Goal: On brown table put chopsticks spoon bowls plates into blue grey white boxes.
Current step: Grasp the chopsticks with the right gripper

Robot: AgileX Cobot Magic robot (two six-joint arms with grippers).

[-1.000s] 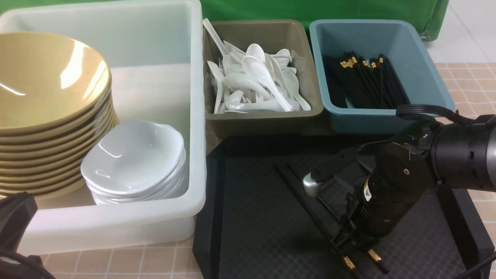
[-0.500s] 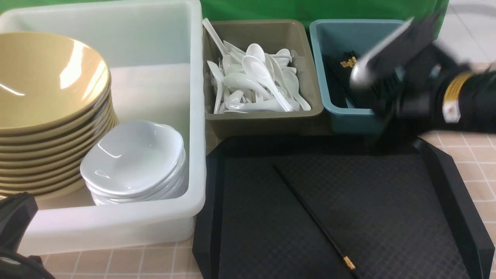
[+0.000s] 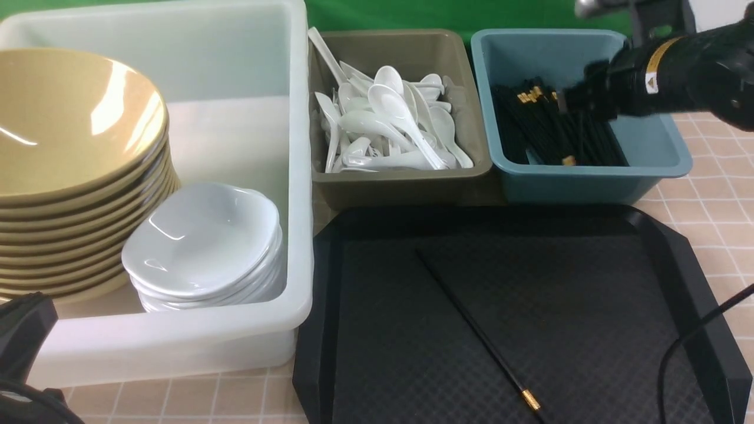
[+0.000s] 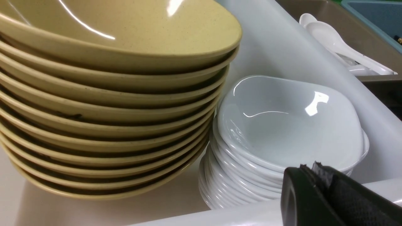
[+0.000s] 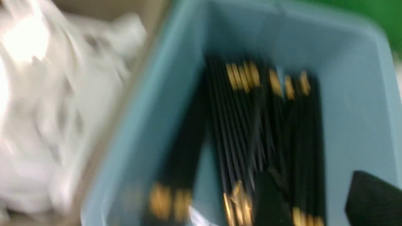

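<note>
Right gripper (image 3: pixel 574 97): hangs over the blue box (image 3: pixel 565 185). The wrist view is blurred, but the fingers (image 5: pixel 270 201) stand apart with nothing between them.
Left gripper (image 4: pixel 309 168): jaws pressed together and empty, at the near rim of the white box (image 3: pixel 177 341).
Chopsticks (image 3: pixel 548 126): a black heap in the blue box, gold bands at both ends.
Lone chopstick (image 3: pixel 477 335): lies slantwise on the black tray (image 3: pixel 589 306), gold band towards the robot.
Spoons (image 3: pixel 389 126): a loose white pile in the grey box (image 3: pixel 400 188), between the white and blue boxes.
Bowls (image 3: pixel 70 147): a tall tan stack in the left half of the white box.
Plates (image 3: pixel 203 247): a low white stack just beside the bowls, same box.
Table (image 3: pixel 713 194): tan tiles; boxes and tray sit on it.
</note>
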